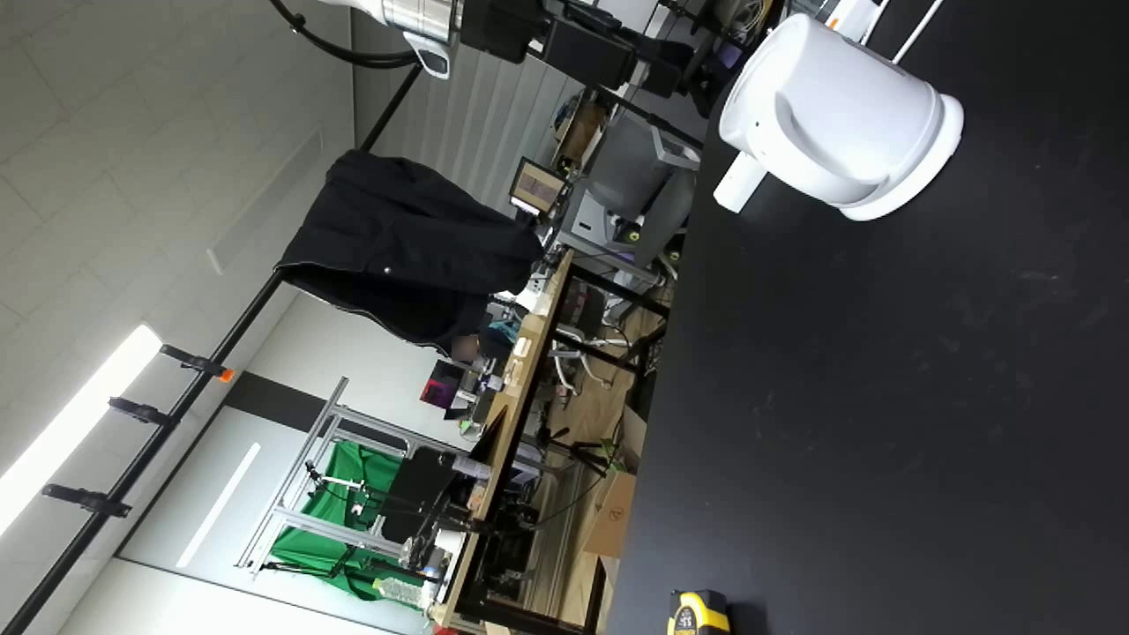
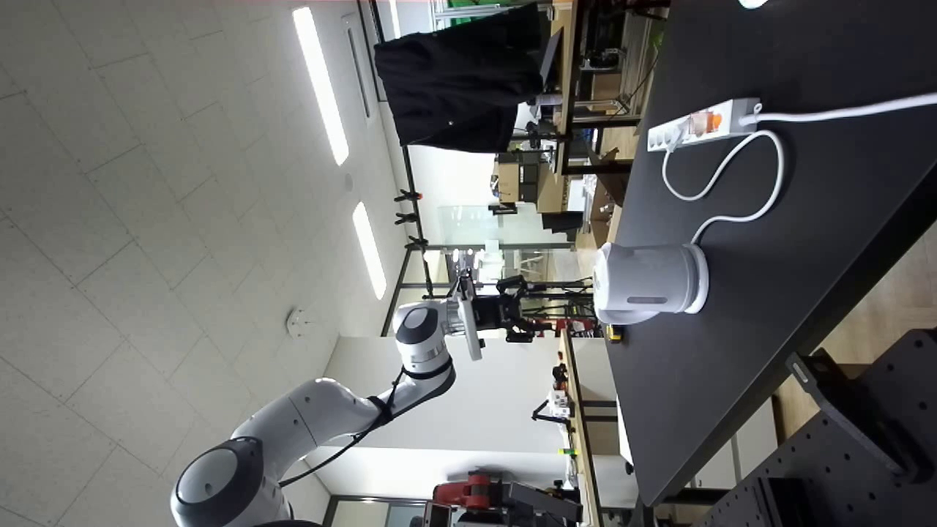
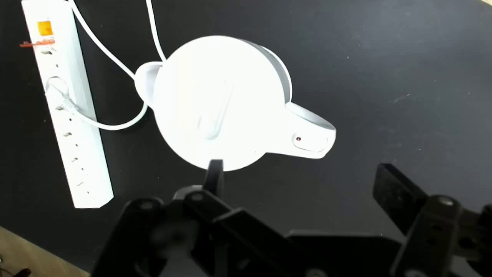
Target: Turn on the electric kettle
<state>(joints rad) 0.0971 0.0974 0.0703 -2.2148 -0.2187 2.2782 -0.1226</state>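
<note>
Here's the tool (image 3: 301, 182), overhead with its fingers (image 3: 216, 179) spread wide and nothing between them! The electric kettle (image 3: 215, 100) stands upright on its base (image 2: 701, 278), near the power strip (image 3: 80, 154) on the black surface (image 1: 882, 397), and that oval panel (image 3: 312, 143) on the handle (image 3: 301, 125) looks like the switch. Danger: spread this wide, the fingers could straddle so small a target and miss. Press too hard or off-centre, and a lightly filled kettle may tip or skid, tugging its cord (image 2: 779, 172); how full it is, I can't tell.

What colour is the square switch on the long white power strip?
Orange switch, clearest in the wrist view.
</note>
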